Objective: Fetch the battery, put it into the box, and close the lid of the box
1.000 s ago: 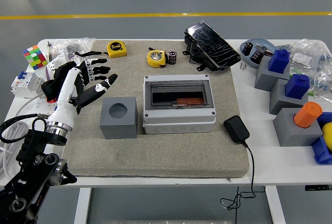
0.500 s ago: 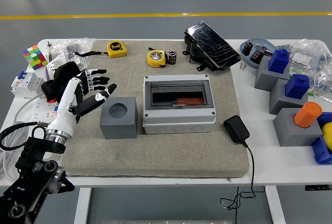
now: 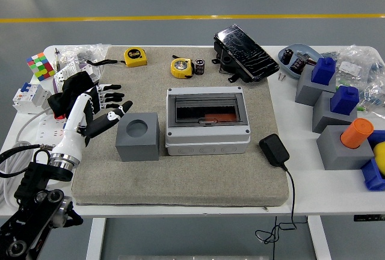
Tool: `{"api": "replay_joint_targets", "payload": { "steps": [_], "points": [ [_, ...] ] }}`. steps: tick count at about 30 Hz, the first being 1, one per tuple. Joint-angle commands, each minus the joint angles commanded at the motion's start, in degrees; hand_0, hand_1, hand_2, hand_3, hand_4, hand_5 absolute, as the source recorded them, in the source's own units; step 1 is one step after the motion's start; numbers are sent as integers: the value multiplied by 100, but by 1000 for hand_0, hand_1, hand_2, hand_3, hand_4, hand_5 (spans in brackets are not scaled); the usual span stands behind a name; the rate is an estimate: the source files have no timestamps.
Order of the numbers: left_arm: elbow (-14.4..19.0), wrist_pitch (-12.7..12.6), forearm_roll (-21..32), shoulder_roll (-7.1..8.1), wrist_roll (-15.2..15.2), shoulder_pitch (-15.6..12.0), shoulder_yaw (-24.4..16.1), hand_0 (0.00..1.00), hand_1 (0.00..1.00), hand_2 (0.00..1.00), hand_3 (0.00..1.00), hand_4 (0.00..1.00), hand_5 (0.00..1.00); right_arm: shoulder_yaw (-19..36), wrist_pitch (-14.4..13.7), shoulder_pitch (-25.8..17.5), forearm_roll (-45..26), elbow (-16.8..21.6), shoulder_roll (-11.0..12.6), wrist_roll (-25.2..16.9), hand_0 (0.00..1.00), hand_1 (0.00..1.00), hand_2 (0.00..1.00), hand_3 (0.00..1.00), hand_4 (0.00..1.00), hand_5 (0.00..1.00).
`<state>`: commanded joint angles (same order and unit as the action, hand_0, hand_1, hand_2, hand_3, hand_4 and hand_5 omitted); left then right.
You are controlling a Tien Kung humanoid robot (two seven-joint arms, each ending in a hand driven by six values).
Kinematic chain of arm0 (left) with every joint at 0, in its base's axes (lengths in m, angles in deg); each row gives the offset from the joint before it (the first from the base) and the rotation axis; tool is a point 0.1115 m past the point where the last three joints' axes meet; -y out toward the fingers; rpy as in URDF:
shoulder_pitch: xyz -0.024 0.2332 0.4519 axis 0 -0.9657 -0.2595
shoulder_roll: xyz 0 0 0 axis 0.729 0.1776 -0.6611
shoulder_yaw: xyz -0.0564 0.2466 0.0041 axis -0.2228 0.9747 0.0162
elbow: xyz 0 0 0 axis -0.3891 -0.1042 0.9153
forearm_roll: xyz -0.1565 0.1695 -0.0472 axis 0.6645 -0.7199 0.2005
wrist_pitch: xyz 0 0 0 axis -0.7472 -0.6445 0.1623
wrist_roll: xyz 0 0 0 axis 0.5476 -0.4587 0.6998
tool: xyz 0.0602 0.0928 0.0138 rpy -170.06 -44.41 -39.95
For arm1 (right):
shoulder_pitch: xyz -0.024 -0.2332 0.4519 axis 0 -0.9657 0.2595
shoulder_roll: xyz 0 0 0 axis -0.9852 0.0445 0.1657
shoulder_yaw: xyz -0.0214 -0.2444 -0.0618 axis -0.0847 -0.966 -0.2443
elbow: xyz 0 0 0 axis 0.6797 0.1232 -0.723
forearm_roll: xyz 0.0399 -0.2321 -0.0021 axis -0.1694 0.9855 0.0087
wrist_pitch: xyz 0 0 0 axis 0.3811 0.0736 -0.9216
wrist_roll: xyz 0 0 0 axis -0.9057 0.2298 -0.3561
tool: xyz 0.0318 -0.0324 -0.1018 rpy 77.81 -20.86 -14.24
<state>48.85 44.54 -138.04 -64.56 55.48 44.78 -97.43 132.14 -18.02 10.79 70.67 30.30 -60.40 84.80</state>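
A small dark battery (image 3: 200, 65) stands on the mat at the back, just right of a yellow tape measure (image 3: 181, 67). The grey box (image 3: 207, 123) sits mid-mat; its dark see-through lid (image 3: 206, 109) lies flat, and something orange shows through it. My left hand (image 3: 106, 106) is at the mat's left side, fingers spread and empty, its fingertips just left of a grey cube with a round hole (image 3: 138, 136). It is well apart from the battery and the box. My right arm is out of view.
A second yellow tape measure (image 3: 135, 56) and a black device (image 3: 245, 52) lie at the back. A black adapter (image 3: 274, 150) with a cable lies right of the box. Grey blocks with blue and orange pieces (image 3: 337, 112) stand at the right. A colour cube (image 3: 40, 65) and clutter lie at the left.
My left arm has lowered a little, and the open hand has barely shifted sideways, its fingertips still just by the grey cube. Nothing else has moved.
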Motion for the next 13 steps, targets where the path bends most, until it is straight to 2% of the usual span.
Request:
{"api": "replay_joint_targets", "payload": {
  "steps": [13],
  "points": [
    [49,40,-51,32,-25,42,-54,526,618,589,651,916,367,87,9,55,137,0,0,43,643,666,675,608,991,599]
  ]
}}
